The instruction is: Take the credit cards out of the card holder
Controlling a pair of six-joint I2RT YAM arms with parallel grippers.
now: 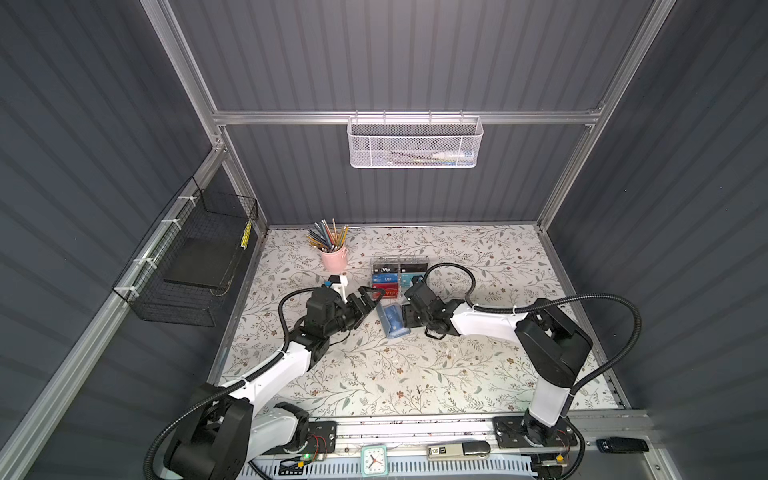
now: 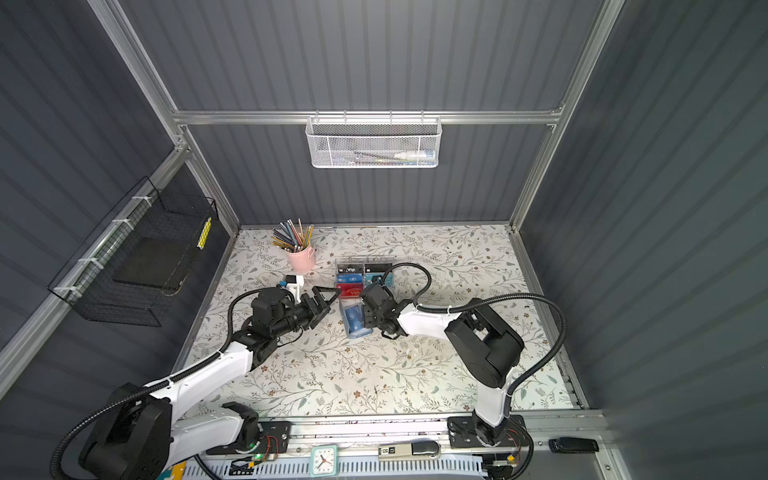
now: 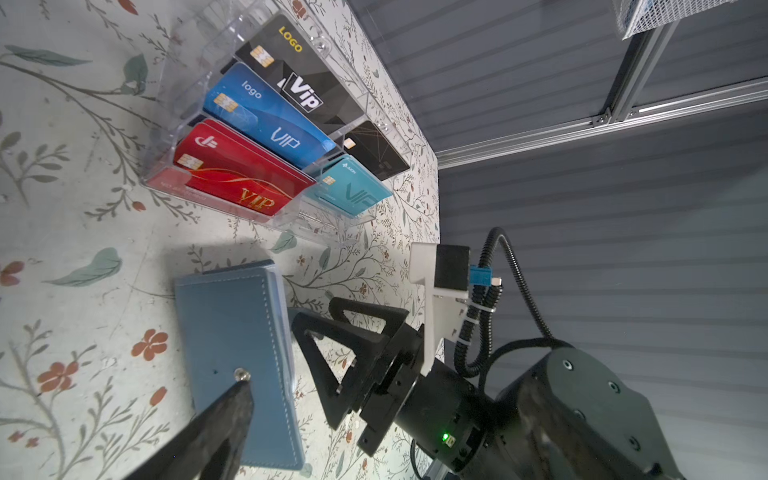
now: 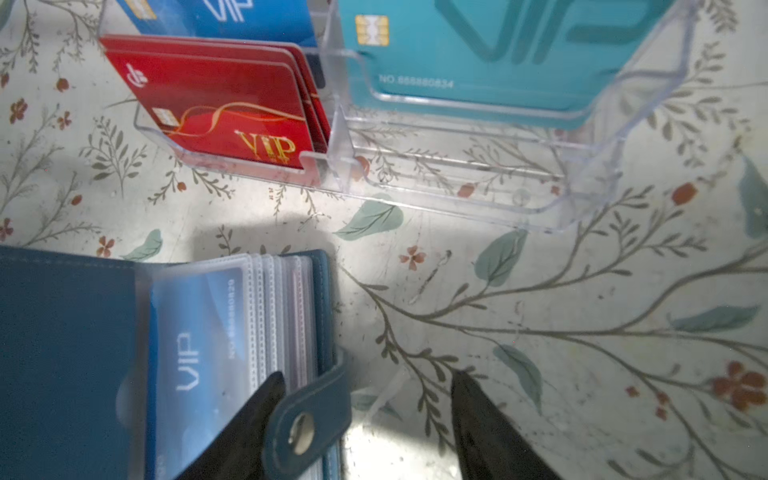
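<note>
Right pincer (image 4: 365, 378): jaws partway apart, clamped on nothing. One finger (image 4: 249, 419) lies against the snap tab (image 4: 307, 424) of the card holder (image 4: 66, 353), the other stands clear over bare table (image 1: 415, 374). Left pincer (image 1: 368, 300): jaws wide, empty, at the holder's opposite side; in the left wrist view one fingertip sits close to the snap stud (image 3: 242, 375) on the cover, contact not clear. The holder lies flat between the two pincers, just in front of the clear acrylic card rack (image 1: 388, 276), a strip of table between them. Open room: broad bare table toward the near edge and the right side; the rack and a pink pencil cup (image 1: 332, 257) close off the back. Holder: blue-grey, stitched edge, cover swung aside, clear sleeves fanned, a blue card (image 4: 191, 345) with pale "VIP" lettering in the uppermost sleeve. Table cover: pale, floral sprigs. Surround: grey ribbed walls, aluminium frame, white mesh basket (image 1: 415, 141) on the back rail, black wire basket (image 1: 187, 270) on the left wall.
</note>
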